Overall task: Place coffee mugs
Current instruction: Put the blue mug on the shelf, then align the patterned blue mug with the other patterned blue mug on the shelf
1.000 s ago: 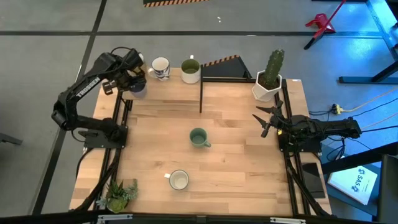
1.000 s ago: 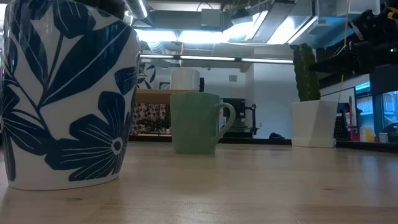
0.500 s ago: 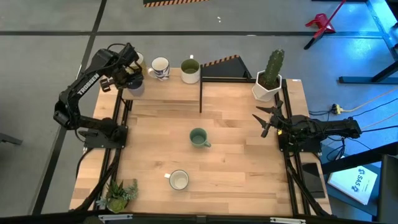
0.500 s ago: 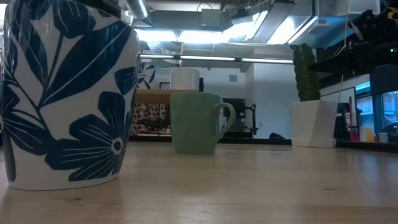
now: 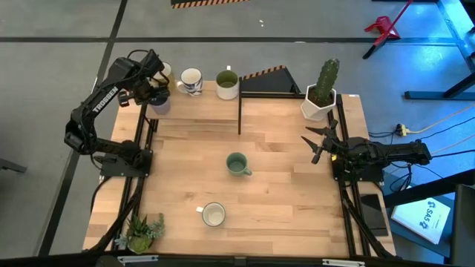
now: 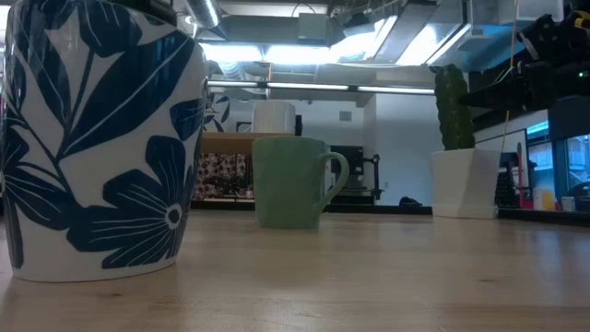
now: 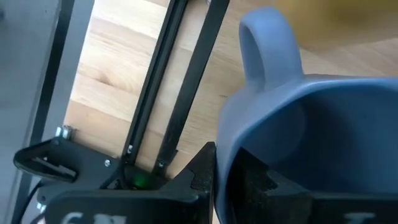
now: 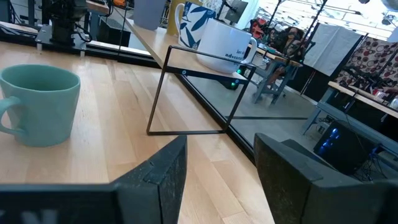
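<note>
High view, upper left of frame: left gripper [image 5: 157,90] at the table's [image 5: 282,185] corner, closed on the lavender mug [image 5: 160,104]. Left wrist view alone shows the grip: a finger [image 7: 202,177] against the mug's [image 7: 311,143] wall, handle toward that frame's top. Sage green mug [image 5: 237,164] upright mid-frame, handle toward lower right; low view shows its handle [image 6: 334,180] at right. Right gripper [image 5: 318,143], center right, fingers spread, empty.
</note>
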You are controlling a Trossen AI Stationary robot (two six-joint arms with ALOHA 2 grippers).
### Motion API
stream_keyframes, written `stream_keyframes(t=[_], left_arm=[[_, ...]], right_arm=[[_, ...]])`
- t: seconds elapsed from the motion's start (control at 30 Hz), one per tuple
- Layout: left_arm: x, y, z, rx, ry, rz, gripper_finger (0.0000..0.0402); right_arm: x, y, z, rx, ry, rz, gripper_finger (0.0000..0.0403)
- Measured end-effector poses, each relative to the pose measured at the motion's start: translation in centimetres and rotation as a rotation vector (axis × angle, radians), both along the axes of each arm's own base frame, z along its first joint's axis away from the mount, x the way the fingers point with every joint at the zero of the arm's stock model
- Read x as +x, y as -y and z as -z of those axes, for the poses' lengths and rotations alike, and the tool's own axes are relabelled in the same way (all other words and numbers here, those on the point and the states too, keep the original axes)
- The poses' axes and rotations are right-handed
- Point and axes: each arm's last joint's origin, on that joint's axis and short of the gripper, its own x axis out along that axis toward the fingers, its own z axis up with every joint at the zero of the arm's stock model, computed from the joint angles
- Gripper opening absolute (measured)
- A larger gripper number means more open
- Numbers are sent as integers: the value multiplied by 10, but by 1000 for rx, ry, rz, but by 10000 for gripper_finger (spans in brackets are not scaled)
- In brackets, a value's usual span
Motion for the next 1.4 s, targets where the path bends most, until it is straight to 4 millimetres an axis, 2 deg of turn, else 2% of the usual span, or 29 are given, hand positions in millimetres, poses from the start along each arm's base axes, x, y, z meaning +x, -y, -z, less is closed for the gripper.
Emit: stream_keyframes(t=[0.13,0.47,0.63,0.83,0.93,1.17,1.4], left_arm=[[0,0,0,6,-16,13,43],[-1,1,-3,28,-18,76,113],[-8,12,-13,106,13,96,135],[-19,32,-28,182,78,154,139],[-23,45,-34,193,155,201,140],[-23,75,-49,197,514,405,140],[-9,100,-64,259,725,552,140]], right_arm=[[0,0,0,0,0,0,177],[0,0,0,0,0,0,177],[0,0,0,0,0,0,177],[0,0,0,0,0,0,177],[0,0,0,0,0,0,177],[0,0,0,0,0,0,177],[0,0,0,1,0,0,177]])
